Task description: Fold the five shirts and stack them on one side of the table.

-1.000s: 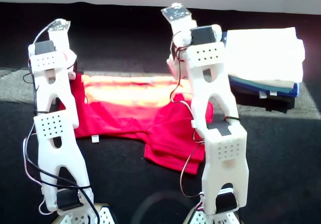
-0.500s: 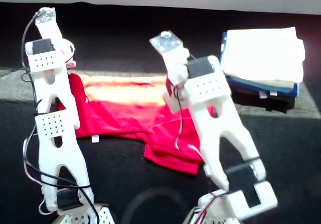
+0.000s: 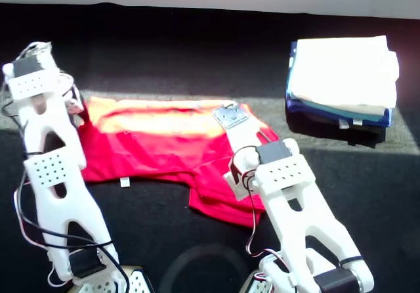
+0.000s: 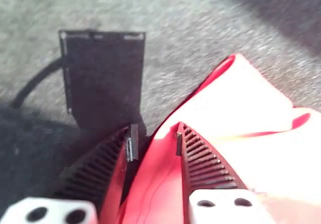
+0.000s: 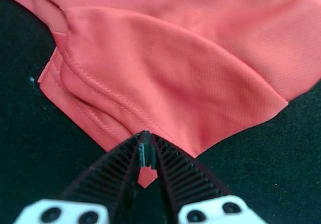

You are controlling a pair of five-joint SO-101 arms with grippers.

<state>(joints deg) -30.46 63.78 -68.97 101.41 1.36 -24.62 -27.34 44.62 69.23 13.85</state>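
Observation:
A red shirt (image 3: 164, 142) lies spread on the dark table, its near right part bunched into a fold. At the back right sits a stack of folded shirts (image 3: 341, 76), white on top of blue and dark ones. My right arm (image 3: 282, 175) lies low over the shirt's right side. In the right wrist view my right gripper (image 5: 145, 151) is shut above a pointed edge of the red shirt (image 5: 165, 68). My left arm (image 3: 33, 83) stands at the shirt's far left corner. My left gripper (image 4: 155, 141) is open, with red shirt (image 4: 241, 128) cloth between its fingers.
A sunlit band crosses the table (image 3: 164, 50) behind the shirt. A small white tag (image 3: 125, 182) lies at the shirt's near edge. Both arm bases stand at the front edge. Bare dark table (image 3: 380, 194) stretches in front of the stack.
My right arm dropped from high above the shirt and folded down low onto its right side. My left arm shifted slightly left at the shirt's left corner.

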